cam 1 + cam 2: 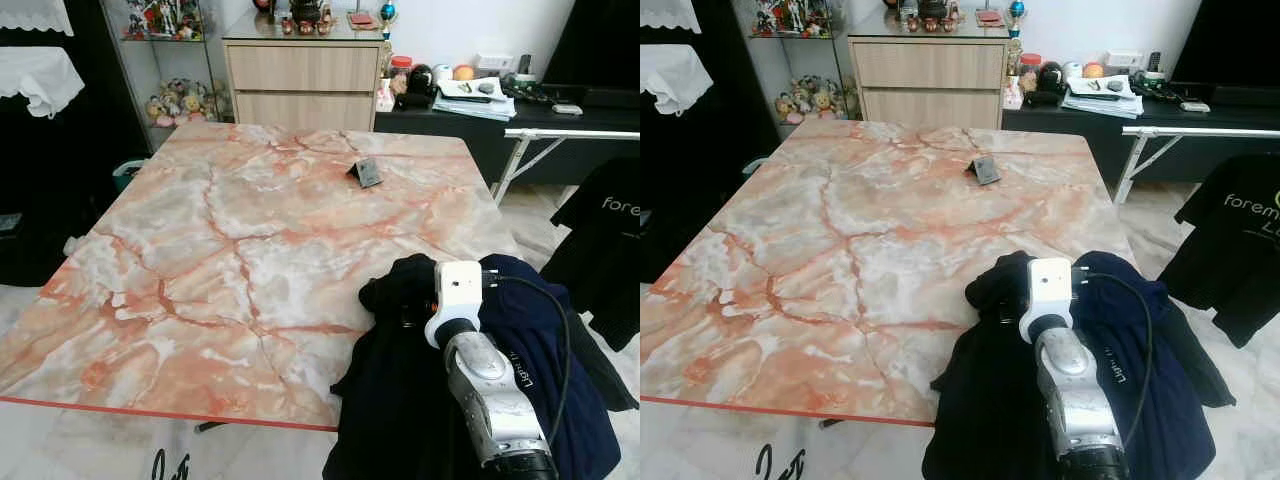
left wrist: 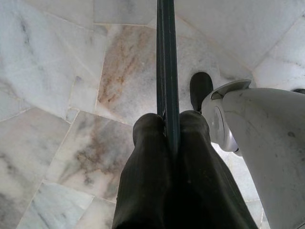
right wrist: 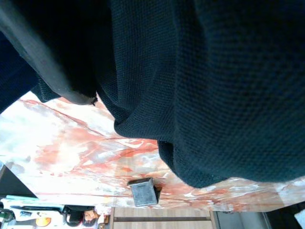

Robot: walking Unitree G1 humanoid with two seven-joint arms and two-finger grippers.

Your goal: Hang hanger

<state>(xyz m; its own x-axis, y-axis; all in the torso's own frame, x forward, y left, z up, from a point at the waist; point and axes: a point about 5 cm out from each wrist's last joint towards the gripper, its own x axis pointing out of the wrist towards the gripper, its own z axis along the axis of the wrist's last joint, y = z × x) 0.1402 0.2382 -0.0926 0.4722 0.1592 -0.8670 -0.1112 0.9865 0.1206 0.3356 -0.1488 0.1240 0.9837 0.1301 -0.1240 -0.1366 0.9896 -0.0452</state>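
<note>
1. At the near right corner of the marble tabletop (image 1: 220, 250) we see our right arm reaching into a heap of dark clothes (image 1: 540, 400) that spills over the tabletop's edge; the right hand (image 1: 415, 300) is buried in the cloth, and we cannot tell how far its fingers stand apart.
2. In the left wrist view our left hand (image 2: 167, 129) is closed tight on a thin dark green bar, the hanger (image 2: 166, 57), which runs straight out between the two black fingers (image 2: 147, 143) and away over the pale marble floor (image 2: 57, 95).
3. Beside that hand we see the robot's white leg shell (image 2: 262, 143) and a black foot (image 2: 200, 88) on the floor tiles.
4. On writing: a black shirt (image 1: 1240, 250) hanging at the far right carries pale letters that begin "fore"; the rest is cut off. Small grey lettering runs along the navy cloth beside the right forearm, and we can read only "Ligh" of it.
5. The right wrist view brings us close under black knit cloth, with the orange-veined tabletop beyond it and a small dark square object (image 3: 143, 192) standing on it. The head views place that object (image 1: 365, 172) well apart, on the far side of the tabletop.
6. Behind the tabletop the head views give us a wooden drawer chest (image 1: 300, 80), a glass shelf of figurines (image 1: 180, 100) to its left, and a cluttered black side desk (image 1: 480, 105) to its right.
</note>
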